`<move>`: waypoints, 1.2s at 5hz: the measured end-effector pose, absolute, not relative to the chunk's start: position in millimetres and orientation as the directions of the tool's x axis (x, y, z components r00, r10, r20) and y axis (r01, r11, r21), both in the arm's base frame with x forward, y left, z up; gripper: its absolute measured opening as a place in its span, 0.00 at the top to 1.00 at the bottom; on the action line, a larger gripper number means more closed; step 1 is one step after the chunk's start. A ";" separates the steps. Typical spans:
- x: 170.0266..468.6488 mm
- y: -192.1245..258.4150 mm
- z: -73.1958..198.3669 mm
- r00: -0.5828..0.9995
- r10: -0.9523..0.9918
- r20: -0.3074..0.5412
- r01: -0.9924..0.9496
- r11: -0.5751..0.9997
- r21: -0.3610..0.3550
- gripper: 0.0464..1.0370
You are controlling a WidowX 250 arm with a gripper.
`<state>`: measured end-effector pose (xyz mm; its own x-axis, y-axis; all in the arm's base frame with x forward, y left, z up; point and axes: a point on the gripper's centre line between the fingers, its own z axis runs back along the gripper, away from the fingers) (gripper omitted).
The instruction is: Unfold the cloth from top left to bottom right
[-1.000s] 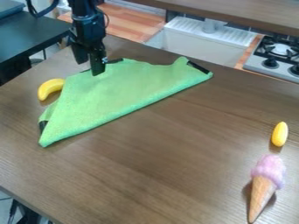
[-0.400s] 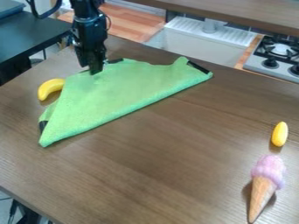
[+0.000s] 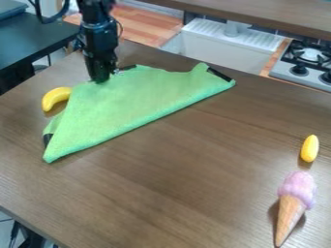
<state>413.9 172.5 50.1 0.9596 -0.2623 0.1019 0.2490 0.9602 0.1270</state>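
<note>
The black arm (image 3: 97, 24) is extended downward from the far left of the scene, and the gripper (image 3: 99, 78) is held almost upright over the far left part of the green cloth (image 3: 132, 99). The jaws are drawn together, with their tips at the cloth's surface; whether any fabric is pinched between them cannot be told.

The cloth is spread over the far left half of the wooden desk (image 3: 194, 179) in a folded, roughly triangular shape. A long, nearly straight edge is run slantwise from the near left point to the far right corner, while the far edge is dipped and wavy. Black patches are seen at the near left corner, along the far edge behind the gripper, and at the far right corner.

A banana (image 3: 57, 99) is placed just beside the cloth's left side. At the right, a yellow oblong toy (image 3: 309, 148) is set beyond a toy ice cream cone (image 3: 296, 193), which is laid on its side.
</note>
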 end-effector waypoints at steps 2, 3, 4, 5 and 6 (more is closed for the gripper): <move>413.9 172.5 50.1 0.960 -0.262 0.102 0.249 0.960 0.127 0.31; 414.1 169.2 49.8 0.957 -0.267 0.111 0.256 0.961 0.104 0.32; 411.5 171.8 49.6 0.957 -0.269 0.107 0.260 0.961 0.094 0.43; 414.0 175.0 52.7 0.959 -0.263 0.106 0.252 0.962 0.108 0.71; 413.3 173.7 44.1 0.961 -0.263 0.089 0.254 0.962 0.098 0.92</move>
